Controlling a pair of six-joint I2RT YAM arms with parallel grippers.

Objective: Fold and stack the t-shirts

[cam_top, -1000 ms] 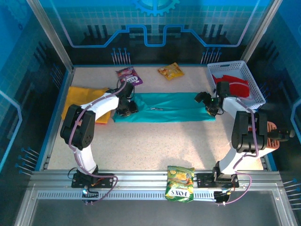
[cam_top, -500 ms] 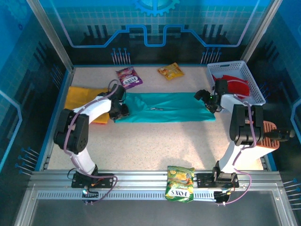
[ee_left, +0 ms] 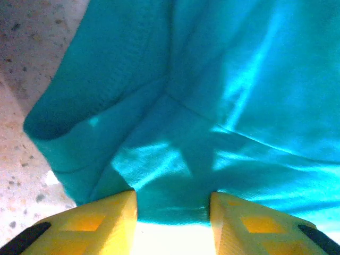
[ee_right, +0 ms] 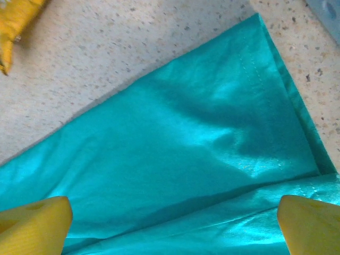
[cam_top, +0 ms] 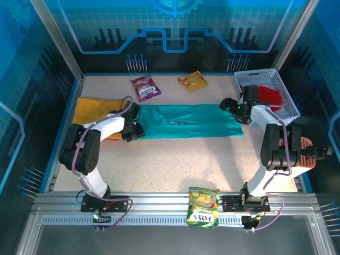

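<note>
Teal t-shirt (cam_top: 186,121) lies along the bench (cam_top: 175,159). At its left end the left fingers (ee_left: 95,223) are part open; the right fingers (ee_right: 37,223) are spread wide above it.

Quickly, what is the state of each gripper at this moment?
Left gripper: part open, at the left end of the teal t-shirt.
Right gripper: open, holding nothing, above the same shirt.

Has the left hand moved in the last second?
Yes. The left hand has slid left, away from the purple packet and toward the yellow shirt.
</note>
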